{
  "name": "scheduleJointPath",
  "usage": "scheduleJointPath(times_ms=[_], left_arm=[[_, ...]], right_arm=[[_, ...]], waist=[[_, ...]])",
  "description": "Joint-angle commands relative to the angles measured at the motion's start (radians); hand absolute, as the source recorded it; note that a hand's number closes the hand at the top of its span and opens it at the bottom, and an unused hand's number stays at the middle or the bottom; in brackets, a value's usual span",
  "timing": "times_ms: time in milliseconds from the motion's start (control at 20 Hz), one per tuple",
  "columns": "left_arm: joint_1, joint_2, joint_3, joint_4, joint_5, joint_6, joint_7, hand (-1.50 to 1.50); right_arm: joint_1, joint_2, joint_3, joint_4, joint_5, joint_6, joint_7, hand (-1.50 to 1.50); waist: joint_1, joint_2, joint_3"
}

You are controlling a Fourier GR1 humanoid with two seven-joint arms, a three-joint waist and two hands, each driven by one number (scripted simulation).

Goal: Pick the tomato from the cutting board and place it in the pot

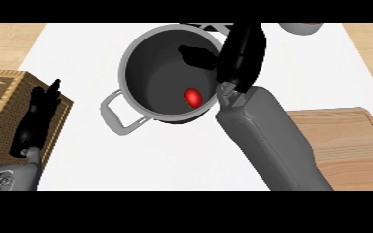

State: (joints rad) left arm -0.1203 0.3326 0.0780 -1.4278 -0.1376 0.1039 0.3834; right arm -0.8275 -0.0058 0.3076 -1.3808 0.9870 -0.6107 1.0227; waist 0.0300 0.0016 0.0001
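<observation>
White counter (80, 49) w/ pot (157, 86) at center, cutting board (342, 138) at right edge.

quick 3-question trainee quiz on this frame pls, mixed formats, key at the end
1. True or false: the tomato still lies on the cutting board.
2. Which hand is over the pot? A) left hand B) right hand C) neither
3. Fill in: the left hand shows at the view's ____ edge, fingers up, over a brown woven surface.

Key
1. False: it lies inside the pot, on the bottom near the rim closest to the robot.
2. B: the right hand is above the pot's far right side, its fingers pointing into the pot and holding nothing.
3. left
</observation>
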Motion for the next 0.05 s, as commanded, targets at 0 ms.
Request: scheduleJointPath(times_ms=[0], left_arm=[[0.063,0.028,0.032,-0.05,0.032,-0.03,0.007,0.0]], right_arm=[[0.076,0.006,-0.025,-0.081,0.068,-0.155,0.106,-1.5]], waist=[[-0.021,-0.009,0.0]])
